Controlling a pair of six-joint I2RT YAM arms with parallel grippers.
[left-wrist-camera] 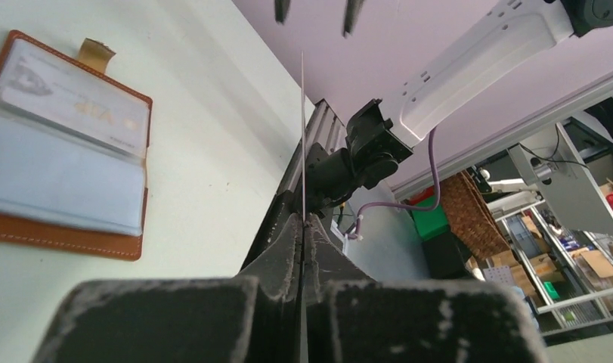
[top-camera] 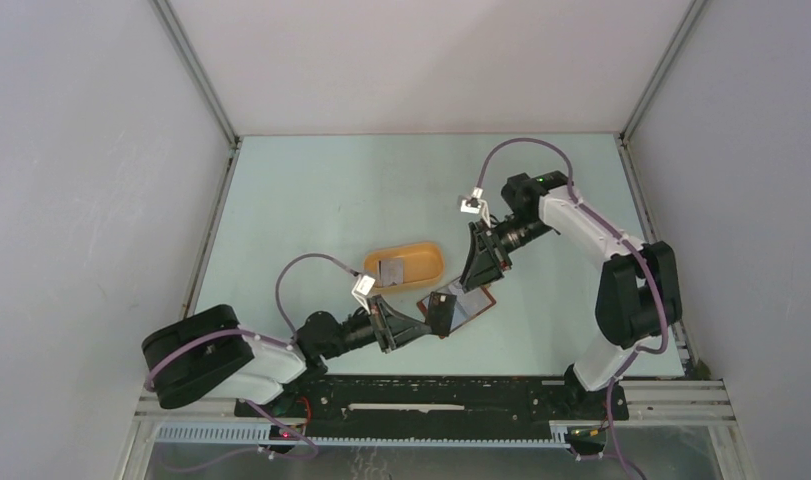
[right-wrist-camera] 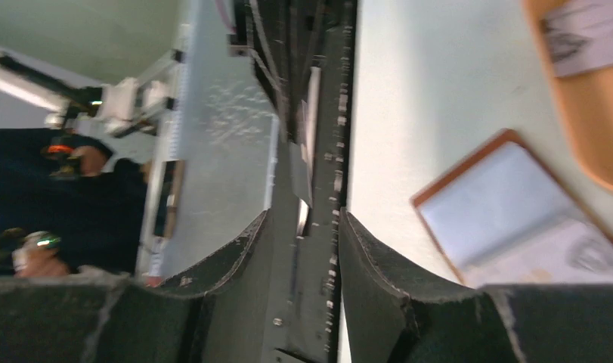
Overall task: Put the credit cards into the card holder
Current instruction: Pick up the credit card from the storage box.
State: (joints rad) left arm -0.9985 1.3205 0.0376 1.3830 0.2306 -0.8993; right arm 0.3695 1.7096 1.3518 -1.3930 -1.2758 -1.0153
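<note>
1. The left pincer (left-wrist-camera: 303, 227) was clenched on one credit card (left-wrist-camera: 302, 136). In the left wrist view the card showed edge-on as a thin upright line rising from the shut fingers to the upper middle of the frame.
2. The right pincer (right-wrist-camera: 304, 215) stood released, with a clear gap between its fingers and nothing in it. In the overhead view it hung just above and to the right of the left pincer.
3. The card holder (left-wrist-camera: 61, 151) lay open and flat on the worktop (top-camera: 311, 190), pale blue inner face up. It sat at the upper left of the left wrist view, apart from the held card.
4. One clear pocket appeared to hold a printed card (left-wrist-camera: 69, 102) already.
5. A second credit card (top-camera: 389, 270) lay in the orange tray (top-camera: 426, 255), just above and to the left of the card holder in the overhead view.
6. The step in hand appeared to be carrying the held card to a free pocket.
7. To do it well, the left arm would likely need to tip the card low and nearly flat. It should line the leading edge up squarely with the pocket mouth and slide it in slowly.
8. The right pincer could usefully press down on the card holder so it would not skid or fold shut.
</note>
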